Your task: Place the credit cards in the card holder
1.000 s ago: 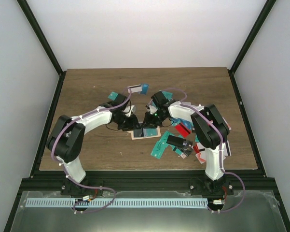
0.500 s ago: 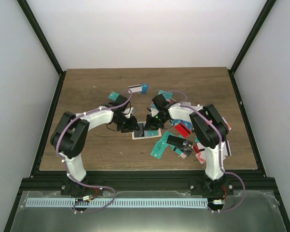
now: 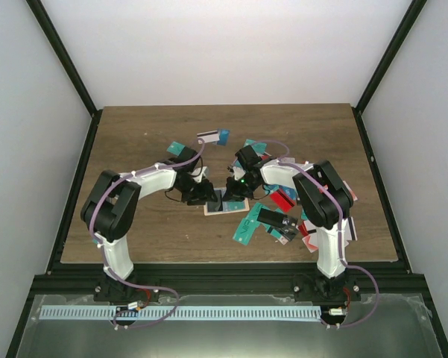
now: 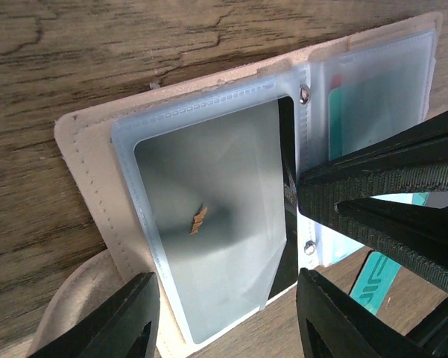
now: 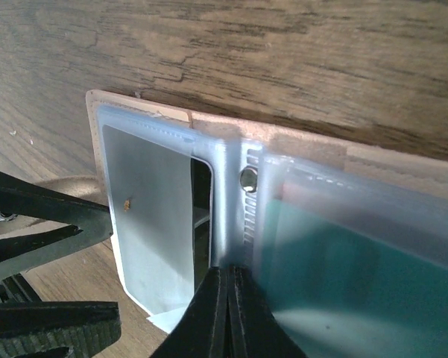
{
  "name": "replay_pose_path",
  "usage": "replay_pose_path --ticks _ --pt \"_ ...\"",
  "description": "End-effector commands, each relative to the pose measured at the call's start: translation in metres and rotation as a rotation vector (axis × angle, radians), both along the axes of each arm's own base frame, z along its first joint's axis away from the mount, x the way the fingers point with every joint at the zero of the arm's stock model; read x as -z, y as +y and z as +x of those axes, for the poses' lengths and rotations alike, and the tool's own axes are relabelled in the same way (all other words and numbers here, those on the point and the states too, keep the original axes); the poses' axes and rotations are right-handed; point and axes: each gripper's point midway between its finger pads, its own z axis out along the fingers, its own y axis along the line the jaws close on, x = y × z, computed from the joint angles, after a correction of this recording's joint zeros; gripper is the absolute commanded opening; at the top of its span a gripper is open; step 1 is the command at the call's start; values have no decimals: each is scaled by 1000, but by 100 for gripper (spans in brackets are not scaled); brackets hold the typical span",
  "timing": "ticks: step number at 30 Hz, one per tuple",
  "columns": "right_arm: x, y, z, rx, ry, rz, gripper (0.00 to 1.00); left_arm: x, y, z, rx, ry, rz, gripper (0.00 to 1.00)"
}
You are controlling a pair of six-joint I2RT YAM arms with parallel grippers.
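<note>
The tan card holder (image 3: 225,206) lies open on the table, its clear sleeves up. In the left wrist view its left sleeve (image 4: 209,224) holds a pale card that sticks out at the near end. The right sleeve (image 5: 358,276) holds a teal card. My left gripper (image 4: 227,321) is open, one finger on each side of the left sleeve's near end. My right gripper (image 5: 227,313) is shut, its tips pressed on the riveted spine between the sleeves. Loose credit cards (image 3: 272,218) lie to the right.
More cards lie scattered: teal (image 3: 246,227), red (image 3: 283,199), a white and teal pair (image 3: 212,137) at the back, and teal (image 3: 177,148) behind the left arm. Black frame rails edge the wooden table (image 3: 134,134).
My left arm has come down, bringing its gripper closer to the holder's left half. The right gripper has stayed on the holder.
</note>
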Motion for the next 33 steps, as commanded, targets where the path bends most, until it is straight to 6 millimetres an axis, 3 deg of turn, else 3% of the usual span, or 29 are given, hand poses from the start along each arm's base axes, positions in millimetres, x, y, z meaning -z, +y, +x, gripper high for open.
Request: replay_pose_path --ticks 1,8,26,33 --pt "36 -18 -17 1 57 -113 1 18 -1 2 14 17 9 53" --pt "39 -18 -20 0 72 -108 1 22 -13 -3 19 52 -72 55" --pt "38 -18 -19 -4 76 -116 1 -35 -34 17 3 -62 -274 55" --pt "35 -17 -18 -5 72 -115 1 -19 -22 17 -8 -44 -172 51"
